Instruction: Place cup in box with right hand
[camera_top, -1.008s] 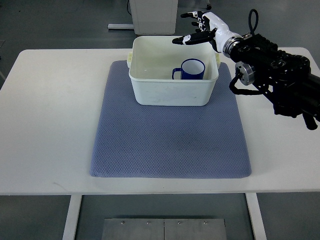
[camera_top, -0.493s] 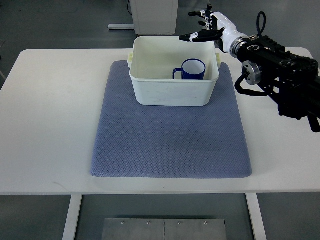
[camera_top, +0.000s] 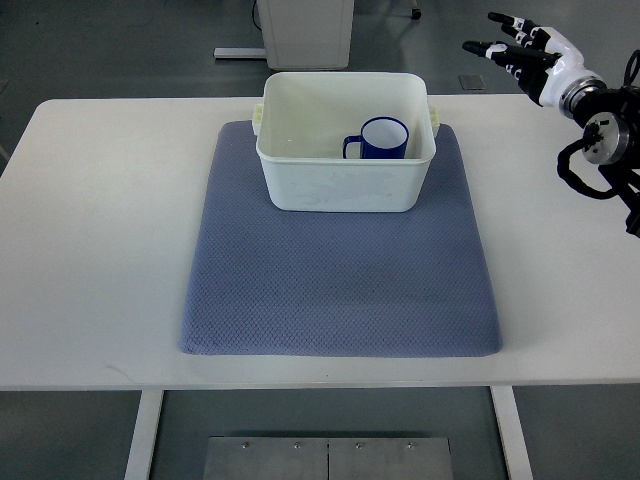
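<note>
The white box (camera_top: 345, 140) is set at the far edge of the blue mat (camera_top: 340, 260) on the table (camera_top: 100, 230). The blue cup (camera_top: 382, 139) stands upright inside it. The right robot hand (camera_top: 525, 55), fingers spread and empty, is held well apart, beyond the table's far right corner.

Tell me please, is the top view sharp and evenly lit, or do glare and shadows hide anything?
Top view: lighting soft and even, no glare; the blue cup inside the white box reads crisply; only faint shadows edge the mat; the right hand is sharp, its arm cropped by the frame edge.
</note>
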